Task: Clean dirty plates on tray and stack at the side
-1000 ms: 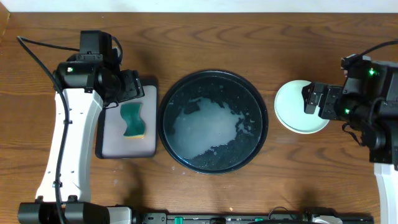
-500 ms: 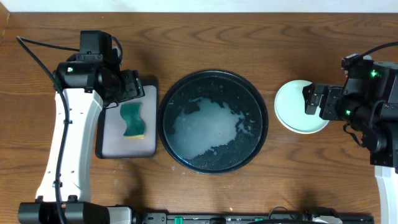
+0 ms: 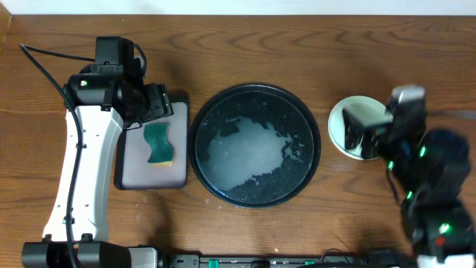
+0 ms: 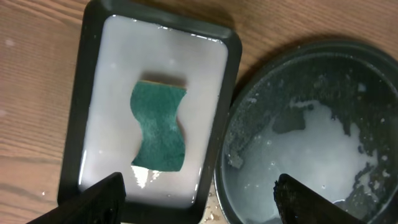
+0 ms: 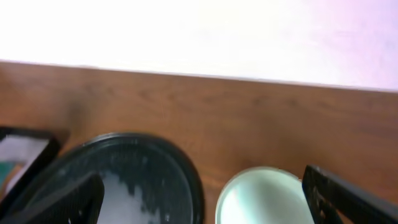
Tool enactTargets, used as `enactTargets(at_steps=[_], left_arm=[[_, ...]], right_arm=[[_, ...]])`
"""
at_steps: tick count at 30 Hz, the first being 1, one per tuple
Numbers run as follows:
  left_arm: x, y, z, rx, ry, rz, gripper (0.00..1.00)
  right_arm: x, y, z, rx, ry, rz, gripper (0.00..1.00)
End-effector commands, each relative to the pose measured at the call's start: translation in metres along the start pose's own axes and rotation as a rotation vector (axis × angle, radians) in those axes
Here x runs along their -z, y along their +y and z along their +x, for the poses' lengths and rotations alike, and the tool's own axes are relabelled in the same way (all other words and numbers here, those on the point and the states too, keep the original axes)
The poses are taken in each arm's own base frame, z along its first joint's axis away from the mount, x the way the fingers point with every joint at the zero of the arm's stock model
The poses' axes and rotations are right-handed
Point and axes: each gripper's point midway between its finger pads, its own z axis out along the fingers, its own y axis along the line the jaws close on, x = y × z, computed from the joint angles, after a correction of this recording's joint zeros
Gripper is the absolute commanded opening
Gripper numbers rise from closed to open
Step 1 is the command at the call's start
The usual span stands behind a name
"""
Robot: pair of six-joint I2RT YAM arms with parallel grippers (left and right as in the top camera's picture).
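- Wrist pointing down, my left gripper (image 3: 152, 104) hangs wide and empty over the far end of the grey tray (image 3: 134, 177) with the sponge (image 3: 158, 144).
- My right gripper (image 5: 202, 190), wide too, is pitched up toward the wall above the plates (image 3: 342, 126), which sit on the surface (image 3: 327, 212) right of the black tray (image 3: 195, 145).

Tally from overhead and both wrist views.
1 round tray (image 3: 212, 175).
1 rectangular tray (image 3: 134, 175).
1 sponge (image 3: 158, 144).
plates (image 3: 341, 128): 1 pale mint face seen. Count of any beneath it not readable, since part is covered by the arm above.
2 arms: left arm (image 3: 82, 171), right arm (image 3: 439, 171).
2 grippers, one per arm: left gripper (image 3: 152, 104), right gripper (image 3: 366, 132). 2 fingers on each, 4 in all.
1 table (image 3: 297, 45).
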Motion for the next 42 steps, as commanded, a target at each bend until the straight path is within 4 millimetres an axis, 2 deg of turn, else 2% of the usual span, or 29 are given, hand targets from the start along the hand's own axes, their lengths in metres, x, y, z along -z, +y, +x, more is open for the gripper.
enactTargets(at_steps=[1, 3, 6, 17, 24, 42], left_arm=[[0.003, 0.0, -0.003, 0.0, -0.011, 0.0, 0.77], [0.003, 0.0, -0.003, 0.0, -0.011, 0.0, 0.77], [0.003, 0.0, -0.003, 0.0, -0.011, 0.0, 0.77], [0.003, 0.0, -0.003, 0.0, -0.011, 0.0, 0.77], [0.003, 0.0, -0.003, 0.0, -0.011, 0.0, 0.77], [0.003, 0.0, -0.003, 0.0, -0.011, 0.0, 0.77]], right_arm=[[0.004, 0.005, 0.04, 0.022, -0.029, -0.021, 0.99], [0.008, 0.004, 0.063, 0.031, -0.085, -0.022, 0.99], [0.011, 0.004, 0.086, 0.016, -0.137, -0.024, 0.99], [0.007, -0.001, 0.139, 0.0, -0.234, -0.012, 0.99], [0.01, -0.007, 0.136, -0.008, -0.247, 0.021, 0.99], [0.01, -0.007, 0.136, -0.008, -0.247, 0.02, 0.99]])
